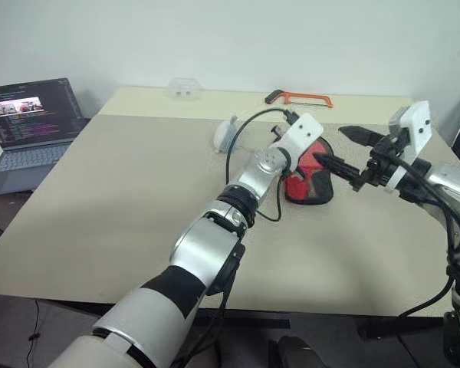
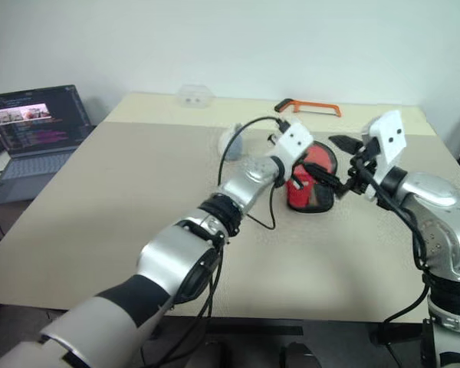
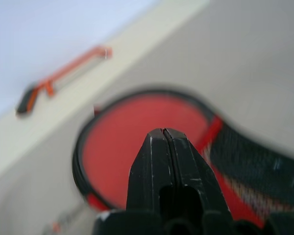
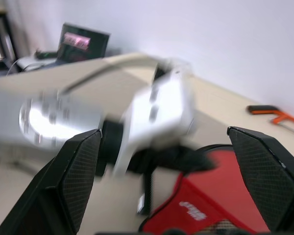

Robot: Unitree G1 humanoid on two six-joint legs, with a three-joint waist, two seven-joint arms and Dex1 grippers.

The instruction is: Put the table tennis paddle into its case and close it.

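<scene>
The case (image 1: 305,186) lies on the table right of centre, red on top with black edging, dark mesh and white lettering (image 4: 191,210). Its round red end (image 3: 137,137) shows in the middle of the left wrist view. The table tennis paddle is hidden; I cannot tell it apart from the red of the case. My left gripper (image 1: 339,166) hovers just above the case, pointing right, its fingers (image 3: 152,161) pressed shut with nothing in them. My right gripper (image 4: 161,147) stands wide open at the case's right, facing the left gripper, whose wrist shows blurred between its fingers.
An orange hacksaw (image 1: 299,97) lies near the table's far edge. A small grey-white pouch (image 1: 226,134) sits left of the case, and a clear plastic piece (image 1: 184,88) lies farther back. An open laptop (image 1: 31,123) stands off the table's left side.
</scene>
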